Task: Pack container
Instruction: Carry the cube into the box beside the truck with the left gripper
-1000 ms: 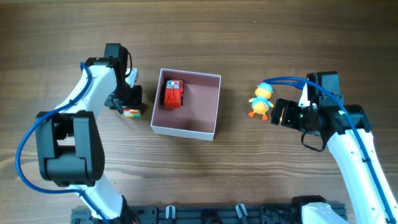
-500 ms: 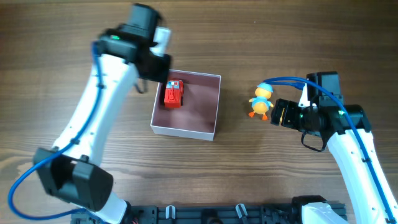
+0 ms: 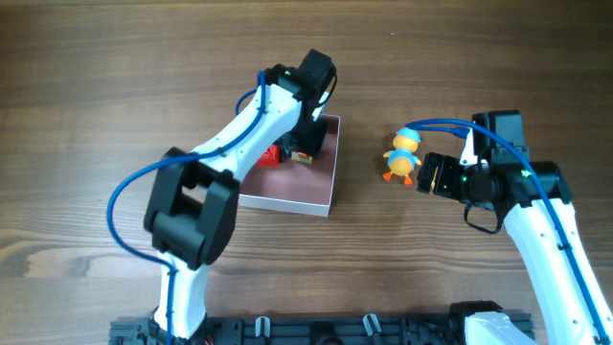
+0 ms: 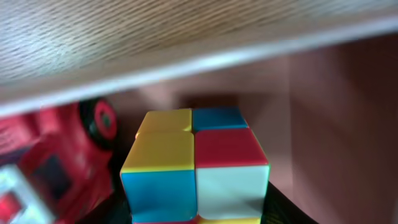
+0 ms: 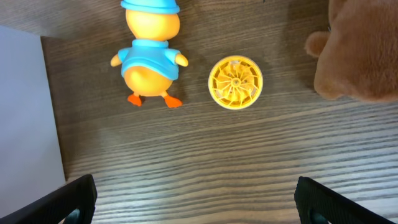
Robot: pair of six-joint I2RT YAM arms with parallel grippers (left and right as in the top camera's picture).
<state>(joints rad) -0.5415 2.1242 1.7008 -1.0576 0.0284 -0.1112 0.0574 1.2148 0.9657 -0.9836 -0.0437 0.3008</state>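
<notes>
The container (image 3: 285,200), a shallow square box with white walls and a pink inside, stands left of the table's middle. A red toy truck (image 3: 272,153) lies in its far left part. My left gripper (image 3: 305,146) is over the container's far side, shut on a multicoloured cube (image 4: 196,165). In the left wrist view the cube hangs just above the pink floor (image 4: 329,124), next to the truck (image 4: 50,155). My right gripper (image 3: 437,175) is open and empty, just right of a yellow duck with a blue hat (image 3: 402,155).
The right wrist view shows the duck (image 5: 149,56), a yellow round finned piece (image 5: 235,82) beside it, a brown plush toy (image 5: 360,50) at the top right, and the container's outer wall (image 5: 25,112) at the left. The open jaws (image 5: 208,205) straddle bare wood.
My left arm has carried the cube from the table left of the container up and over its left wall, to inside the box. The right arm has not moved.
</notes>
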